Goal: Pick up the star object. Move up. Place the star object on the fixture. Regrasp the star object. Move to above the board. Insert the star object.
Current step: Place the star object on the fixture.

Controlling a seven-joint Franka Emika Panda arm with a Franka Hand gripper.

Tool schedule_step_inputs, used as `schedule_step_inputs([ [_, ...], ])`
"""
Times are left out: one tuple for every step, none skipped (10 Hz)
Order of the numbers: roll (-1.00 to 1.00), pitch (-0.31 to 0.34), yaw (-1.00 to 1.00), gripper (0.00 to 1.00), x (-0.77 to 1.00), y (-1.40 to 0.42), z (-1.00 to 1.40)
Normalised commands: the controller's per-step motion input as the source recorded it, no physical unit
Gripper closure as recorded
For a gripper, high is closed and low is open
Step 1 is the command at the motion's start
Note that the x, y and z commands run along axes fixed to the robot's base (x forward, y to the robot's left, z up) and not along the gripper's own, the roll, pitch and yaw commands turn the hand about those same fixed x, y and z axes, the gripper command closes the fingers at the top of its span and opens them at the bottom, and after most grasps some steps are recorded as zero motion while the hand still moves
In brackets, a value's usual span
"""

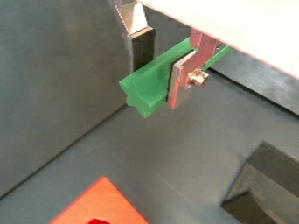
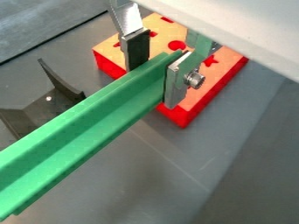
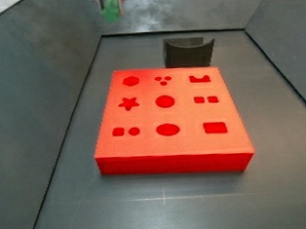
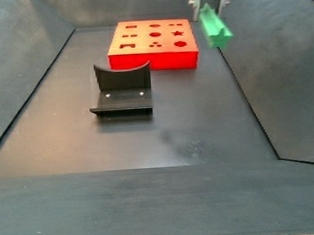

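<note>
Tool (image 2: pixel 158 63) clenched on star object (image 2: pixel 82 131), held aloft, well apart from fixture (image 4: pixel 122 89) and board (image 3: pixel 169 120). Judged: lower slowly, seat the rod squarely in the fixture's notch.

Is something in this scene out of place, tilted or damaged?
Nothing stands out. The gripper is up in the air and holds the green star object between its fingers, clear of the floor. The red board lies flat with its cutouts empty, and the fixture stands upright beside it. No damage shows.
</note>
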Motion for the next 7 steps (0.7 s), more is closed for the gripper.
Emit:
schedule_step_inputs([
  [0.05,0.040,-0.08,1.00,1.00,0.16,-0.16],
  [0.06,0.036,-0.05,1.00,1.00,0.15,-0.15],
  [0.05,0.031,-0.04,1.00,1.00,0.14,-0.15],
  [0.05,0.029,-0.04,1.00,1.00,0.13,-0.14],
  [0.04,0.027,-0.03,1.00,1.00,0.12,-0.13],
  [0.04,0.031,-0.03,1.00,1.00,0.12,-0.13],
  [0.05,0.033,-0.03,1.00,1.00,0.11,-0.12],
])
